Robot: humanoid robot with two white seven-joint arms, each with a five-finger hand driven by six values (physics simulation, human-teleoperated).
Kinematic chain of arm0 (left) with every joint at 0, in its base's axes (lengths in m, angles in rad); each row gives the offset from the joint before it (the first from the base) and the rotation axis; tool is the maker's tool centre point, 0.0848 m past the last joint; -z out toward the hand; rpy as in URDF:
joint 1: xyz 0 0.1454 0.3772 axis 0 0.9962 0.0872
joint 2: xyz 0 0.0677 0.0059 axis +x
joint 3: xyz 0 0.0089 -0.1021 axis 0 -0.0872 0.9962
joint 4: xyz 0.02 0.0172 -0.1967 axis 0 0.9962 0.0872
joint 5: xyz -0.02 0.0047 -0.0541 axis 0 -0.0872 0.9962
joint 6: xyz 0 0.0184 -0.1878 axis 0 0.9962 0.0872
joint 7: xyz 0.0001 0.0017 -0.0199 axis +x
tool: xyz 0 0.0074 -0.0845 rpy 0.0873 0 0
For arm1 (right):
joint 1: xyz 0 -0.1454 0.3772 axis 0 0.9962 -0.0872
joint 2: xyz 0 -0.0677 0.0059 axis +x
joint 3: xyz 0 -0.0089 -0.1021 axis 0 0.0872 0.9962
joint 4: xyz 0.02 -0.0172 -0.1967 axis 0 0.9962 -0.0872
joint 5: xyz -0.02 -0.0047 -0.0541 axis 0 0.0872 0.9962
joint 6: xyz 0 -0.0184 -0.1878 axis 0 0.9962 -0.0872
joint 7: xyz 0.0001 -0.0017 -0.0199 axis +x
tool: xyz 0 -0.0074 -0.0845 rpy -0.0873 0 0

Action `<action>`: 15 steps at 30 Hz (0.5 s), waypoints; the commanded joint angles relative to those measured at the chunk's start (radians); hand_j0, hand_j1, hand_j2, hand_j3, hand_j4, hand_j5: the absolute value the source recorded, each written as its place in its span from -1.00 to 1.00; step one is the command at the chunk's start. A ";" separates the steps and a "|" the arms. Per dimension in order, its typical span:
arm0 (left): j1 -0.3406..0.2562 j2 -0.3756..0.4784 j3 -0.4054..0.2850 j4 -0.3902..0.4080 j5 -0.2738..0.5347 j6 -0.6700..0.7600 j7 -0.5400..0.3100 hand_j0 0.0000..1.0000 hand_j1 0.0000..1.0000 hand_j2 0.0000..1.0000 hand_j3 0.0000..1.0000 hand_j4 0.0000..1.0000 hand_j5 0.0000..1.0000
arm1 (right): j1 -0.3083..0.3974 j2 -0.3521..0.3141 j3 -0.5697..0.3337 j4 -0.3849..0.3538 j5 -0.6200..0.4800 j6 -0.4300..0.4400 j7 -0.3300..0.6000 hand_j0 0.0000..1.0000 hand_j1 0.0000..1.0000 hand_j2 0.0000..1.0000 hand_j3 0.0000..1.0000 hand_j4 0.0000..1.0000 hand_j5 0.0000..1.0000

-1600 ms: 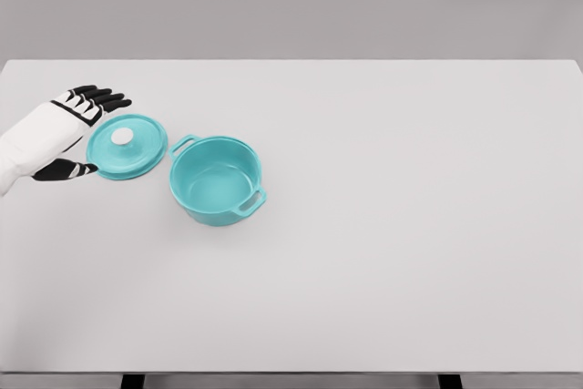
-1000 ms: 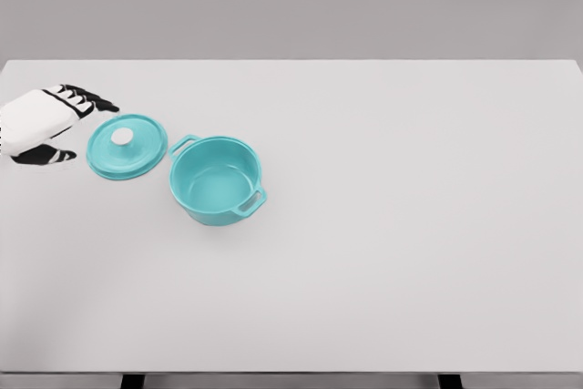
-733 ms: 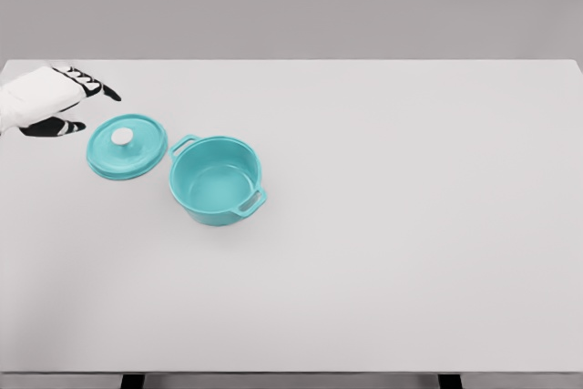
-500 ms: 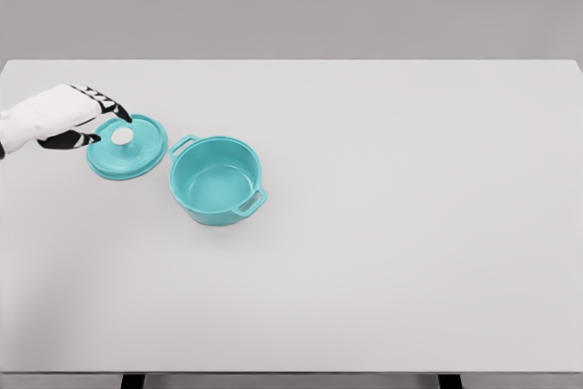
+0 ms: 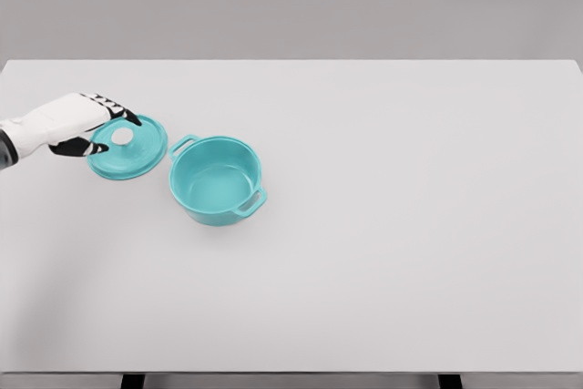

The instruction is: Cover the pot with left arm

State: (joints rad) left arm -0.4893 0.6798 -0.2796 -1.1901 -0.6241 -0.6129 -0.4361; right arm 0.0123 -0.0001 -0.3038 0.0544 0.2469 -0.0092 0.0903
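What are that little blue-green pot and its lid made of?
The pot and lid look like enamelled metal or glazed ceramic: even teal colour, smooth, softly shiny. The lid's knob is white, perhaps plastic or ceramic. It is a simulator's render, so this is only appearance.

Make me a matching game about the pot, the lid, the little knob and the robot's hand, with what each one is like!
Things:
1. pot
2. lid
3. knob
4. left hand

What it is like:
A. white, on top of the teal lid
B. white with black fingers, reaching over the lid's left edge
C. teal, uncovered, with two handles
D. teal, lying on the table left of the pot

Pairs: 1-C, 2-D, 3-A, 4-B
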 commanded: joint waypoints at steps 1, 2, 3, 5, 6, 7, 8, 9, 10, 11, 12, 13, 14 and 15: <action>0.000 -0.009 0.000 0.014 0.006 0.002 0.000 0.51 0.51 0.51 0.51 0.51 0.51 | 0.000 0.000 0.000 0.001 0.000 0.000 0.000 1.00 1.00 1.00 1.00 1.00 1.00; 0.000 -0.011 -0.001 0.015 0.006 0.002 0.000 0.51 0.51 0.51 0.51 0.51 0.51 | 0.000 0.000 0.000 -0.001 0.000 0.000 0.000 1.00 1.00 1.00 1.00 1.00 1.00; 0.000 -0.020 -0.001 0.024 0.006 0.002 0.000 0.51 0.51 0.51 0.51 0.51 0.51 | 0.000 0.000 0.000 -0.001 0.000 0.000 0.000 1.00 1.00 1.00 1.00 1.00 1.00; -0.012 -0.028 -0.013 0.046 0.006 0.002 0.000 0.51 0.51 0.51 0.51 0.51 0.51 | 0.000 0.000 0.000 0.001 0.000 0.000 0.000 1.00 1.00 1.00 1.00 1.00 1.00; -0.018 -0.031 -0.021 0.060 0.006 0.002 0.000 0.51 0.51 0.51 0.51 0.51 0.51 | 0.000 0.000 0.000 -0.001 0.000 0.000 0.000 1.00 1.00 1.00 1.00 1.00 1.00; -0.025 -0.031 -0.027 0.066 0.006 0.002 0.000 0.51 0.51 0.51 0.51 0.51 0.51 | 0.000 0.000 0.000 0.001 0.000 0.000 0.000 1.00 1.00 1.00 1.00 1.00 1.00; -0.028 -0.039 -0.027 0.073 0.006 0.002 0.000 0.50 0.50 0.50 0.50 0.50 0.50 | 0.000 0.000 0.000 0.001 0.000 0.000 0.000 1.00 1.00 1.00 1.00 1.00 1.00; -0.028 -0.045 -0.029 0.081 0.006 0.002 0.000 0.50 0.50 0.50 0.50 0.50 0.50 | 0.000 0.000 0.000 0.001 0.000 0.000 0.000 1.00 1.00 1.00 1.00 1.00 1.00; -0.028 -0.045 -0.029 0.081 0.006 0.002 0.000 0.50 0.50 0.50 0.50 0.50 0.50 | 0.000 0.000 0.000 0.001 0.000 0.000 0.000 1.00 1.00 1.00 1.00 1.00 1.00; -0.029 -0.045 -0.029 0.081 0.006 0.002 0.000 0.50 0.50 0.50 0.50 0.50 0.50 | 0.000 0.000 0.000 0.001 0.000 0.000 0.000 1.00 1.00 1.00 1.00 1.00 1.00; -0.029 -0.045 -0.029 0.083 0.006 0.002 0.000 0.50 0.50 0.50 0.50 0.50 0.50 | -0.002 0.000 0.000 0.001 0.000 0.000 0.000 1.00 1.00 1.00 1.00 1.00 1.00; -0.029 -0.045 -0.029 0.090 0.006 0.002 0.000 0.50 0.50 0.50 0.50 0.50 0.50 | 0.000 0.000 0.000 -0.001 0.000 0.000 0.000 1.00 1.00 1.00 1.00 1.00 1.00; -0.031 -0.046 -0.030 0.095 0.006 0.002 0.000 0.50 0.50 0.50 0.50 0.50 0.50 | 0.000 0.000 0.000 0.001 0.000 0.000 0.000 1.00 1.00 1.00 1.00 1.00 1.00; -0.035 -0.046 -0.035 0.098 0.006 0.002 0.000 0.49 0.49 0.49 0.49 0.49 0.49 | 0.000 0.000 0.000 0.001 0.000 0.000 0.000 1.00 1.00 1.00 1.00 1.00 1.00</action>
State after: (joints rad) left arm -0.5277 0.6349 -0.3105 -1.1000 -0.6240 -0.6128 -0.4361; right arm 0.0123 -0.0001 -0.3038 0.0542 0.2469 -0.0092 0.0903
